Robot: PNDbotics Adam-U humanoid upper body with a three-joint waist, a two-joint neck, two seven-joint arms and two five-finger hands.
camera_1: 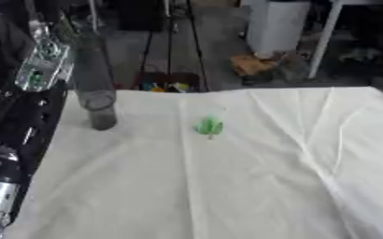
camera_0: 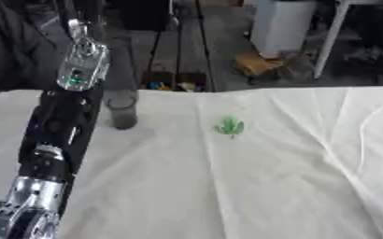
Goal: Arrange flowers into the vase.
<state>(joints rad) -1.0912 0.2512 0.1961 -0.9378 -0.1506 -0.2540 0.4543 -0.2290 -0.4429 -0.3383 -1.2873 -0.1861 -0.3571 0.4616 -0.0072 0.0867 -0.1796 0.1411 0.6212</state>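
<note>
Small green leafy sprig [camera_0: 230,126] lying flat on the white cloth [camera_0: 227,186], near the middle of the table and toward its far edge. Clear glass vase [camera_0: 123,112] standing upright to the left of the sprig, apart from it, close to the far edge; a green stem visible at its mouth.

Left arm [camera_0: 60,126] entering from the lower left corner and reaching up along the left side, passing just beside the vase. Left hand [camera_0: 82,63] raised high to the left of the vase, nearer the camera than it, well apart from the sprig. Finger state impossible to tell: only a silvery shape with a green light visible. Nothing seen held. Right hand absent from both views.

Judged step: fetch the sprig. To do well: bring the hand down and rightward, clear of the vase to avoid tipping it. Approach the sprig from above, pinch at the stem rather than the leaves. Expect the cloth to wrinkle or lift with a flat, light item; close low and slowly. Then carry stem-down over the vase mouth.
</note>
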